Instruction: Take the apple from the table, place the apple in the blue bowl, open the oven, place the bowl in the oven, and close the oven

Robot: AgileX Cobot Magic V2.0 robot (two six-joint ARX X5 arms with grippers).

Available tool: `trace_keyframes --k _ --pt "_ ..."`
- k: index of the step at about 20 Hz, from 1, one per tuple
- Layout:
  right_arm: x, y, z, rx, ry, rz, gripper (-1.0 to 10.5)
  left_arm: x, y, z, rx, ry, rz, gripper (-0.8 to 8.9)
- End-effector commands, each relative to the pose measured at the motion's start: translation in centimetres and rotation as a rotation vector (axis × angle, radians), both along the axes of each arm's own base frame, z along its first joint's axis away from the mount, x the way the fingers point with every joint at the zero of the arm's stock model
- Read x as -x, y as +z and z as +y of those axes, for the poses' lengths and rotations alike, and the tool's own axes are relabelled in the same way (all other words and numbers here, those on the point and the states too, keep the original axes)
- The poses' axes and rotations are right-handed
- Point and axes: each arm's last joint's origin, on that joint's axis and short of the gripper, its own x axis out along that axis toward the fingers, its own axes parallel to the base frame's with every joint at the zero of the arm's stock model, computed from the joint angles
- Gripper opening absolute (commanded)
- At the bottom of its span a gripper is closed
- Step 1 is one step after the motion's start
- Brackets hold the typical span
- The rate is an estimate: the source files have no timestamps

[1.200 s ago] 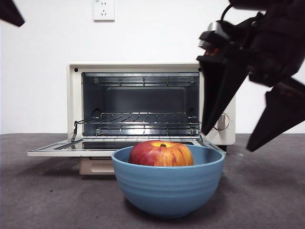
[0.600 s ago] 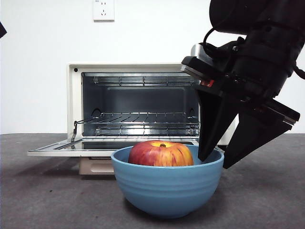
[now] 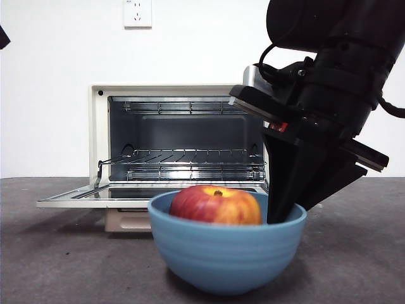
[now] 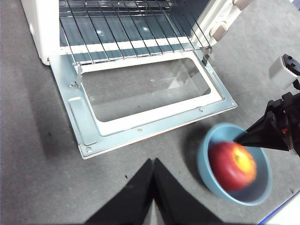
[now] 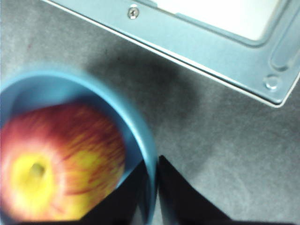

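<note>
Right gripper (image 3: 285, 212) is down at the blue bowl (image 3: 226, 250), its black fingers (image 5: 173, 197) pinching the bowl's rim on the side away from the left arm: in the right wrist view one finger sits inside the wall next to the apple (image 5: 58, 161), the other outside, rim (image 5: 149, 159) squeezed between them. Bowl looks motion-blurred in both wrist views. Apple (image 3: 215, 205) lies in the bowl, stem dimple up, red with yellow streaks, top showing above the rim in the front view. Bowl sits on the dark grey desk (image 3: 57, 266) in front of the oven (image 3: 180, 142), near the edge of the lowered door but apart from it. Oven is open: door (image 4: 140, 101) folded flat down, glass window facing up, wire rack (image 3: 190, 158) visible inside, cavity lit grey. A knob (image 4: 219, 31) shows on the control side in the left wrist view. Left gripper (image 4: 153, 187) hangs above the desk in front of the door, well apart from the bowl (image 4: 234, 171), fingers pressed together, holding nothing; in the front view only a black tip (image 3: 3, 37) at the top corner. White wall behind with a socket plate (image 3: 137, 12).
</note>
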Motion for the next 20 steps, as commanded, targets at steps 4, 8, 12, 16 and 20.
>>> trace_keyframes --k 4,8,12,16,20 --pt "0.1 0.9 1.2 -0.049 -0.010 -0.002 0.0 -0.2 0.3 -0.1 0.006 -0.004 -0.018 0.07" --pt "-0.4 3.9 2.4 -0.066 -0.001 -0.042 0.0 -0.2 0.4 -0.1 0.008 -0.004 -0.026 0.07" --pt "-2.1 7.3 2.7 -0.056 -0.084 -0.145 0.0 -0.2 0.4 -0.1 0.005 -0.006 -0.029 0.07" --pt "-5.1 8.9 2.4 -0.087 -0.191 -0.176 0.0 -0.2 0.4 -0.1 0.005 -0.007 -0.029 0.07" --pt "-8.4 9.5 3.2 -0.089 -0.282 -0.189 0.0 -0.2 0.4 -0.1 0.006 -0.009 -0.030 0.07"
